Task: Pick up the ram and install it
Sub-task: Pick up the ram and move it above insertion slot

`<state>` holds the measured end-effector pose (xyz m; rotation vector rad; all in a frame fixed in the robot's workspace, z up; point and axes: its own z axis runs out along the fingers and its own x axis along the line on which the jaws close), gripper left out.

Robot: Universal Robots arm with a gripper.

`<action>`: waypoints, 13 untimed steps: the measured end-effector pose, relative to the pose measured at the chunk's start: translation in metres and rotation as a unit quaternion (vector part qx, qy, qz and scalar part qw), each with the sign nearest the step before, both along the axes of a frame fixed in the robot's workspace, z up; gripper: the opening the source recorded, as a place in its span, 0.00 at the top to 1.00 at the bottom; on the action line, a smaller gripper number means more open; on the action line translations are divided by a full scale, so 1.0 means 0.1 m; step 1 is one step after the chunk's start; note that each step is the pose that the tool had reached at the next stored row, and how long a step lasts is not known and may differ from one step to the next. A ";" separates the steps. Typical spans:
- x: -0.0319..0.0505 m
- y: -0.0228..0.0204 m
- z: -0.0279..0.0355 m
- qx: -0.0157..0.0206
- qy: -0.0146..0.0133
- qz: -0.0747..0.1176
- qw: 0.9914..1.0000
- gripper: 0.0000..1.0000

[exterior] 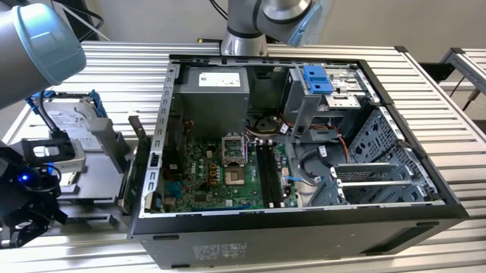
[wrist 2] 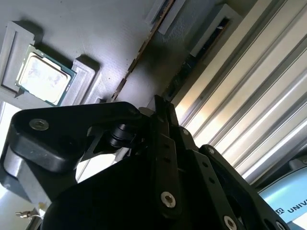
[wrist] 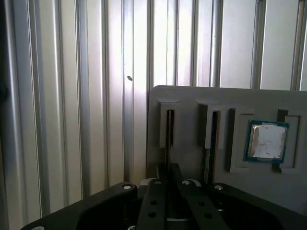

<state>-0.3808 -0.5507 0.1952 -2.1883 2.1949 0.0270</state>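
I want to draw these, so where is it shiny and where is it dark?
First wrist view: the metal table gleams in bright stripes, the gripper is a dark shape. Second wrist view: the grey tray lies in shadow beside bright table stripes. Exterior view: even light, dimmer inside the computer case.

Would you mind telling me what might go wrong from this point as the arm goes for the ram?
1. The ram stands edge-on in a narrow slot of the gray holder; if the gripper is slightly off line, it may strike the slot wall or tilt the stick.
2. A second stick and a processor chip sit close by and might get bumped.
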 end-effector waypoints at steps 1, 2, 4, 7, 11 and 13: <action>0.000 0.000 0.000 0.000 0.000 0.000 1.000 1.00; 0.000 0.000 0.000 0.000 0.000 0.000 1.000 1.00; 0.000 0.000 -0.001 0.000 0.000 0.000 1.000 1.00; 0.000 0.000 0.007 0.000 0.000 0.000 1.000 1.00; 0.000 0.000 0.058 0.000 0.000 0.000 1.000 1.00; 0.000 0.000 0.082 0.000 0.000 0.000 1.000 1.00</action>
